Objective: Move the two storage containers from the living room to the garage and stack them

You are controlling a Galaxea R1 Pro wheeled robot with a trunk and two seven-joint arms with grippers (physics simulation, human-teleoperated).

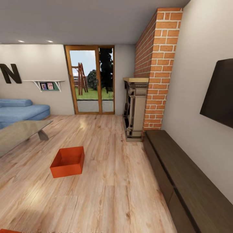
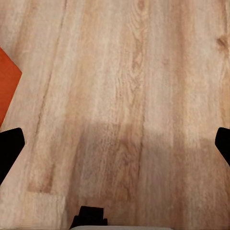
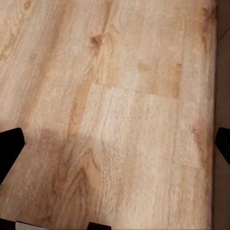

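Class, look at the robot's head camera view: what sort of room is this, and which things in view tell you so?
Most likely a living room: a blue sofa along the left wall, a brick fireplace, and a dark wall-mounted screen over a low cabinet. An orange-red storage container sits on the wood plank floor.

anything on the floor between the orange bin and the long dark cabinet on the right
No. In the head view, only bare wood plank floor lies between the orange storage container and the low dark cabinet.

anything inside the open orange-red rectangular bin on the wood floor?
The orange-red rectangular bin looks empty: the head view shows only its inner walls and part of its bottom. The near wall hides the bottom strip behind it.
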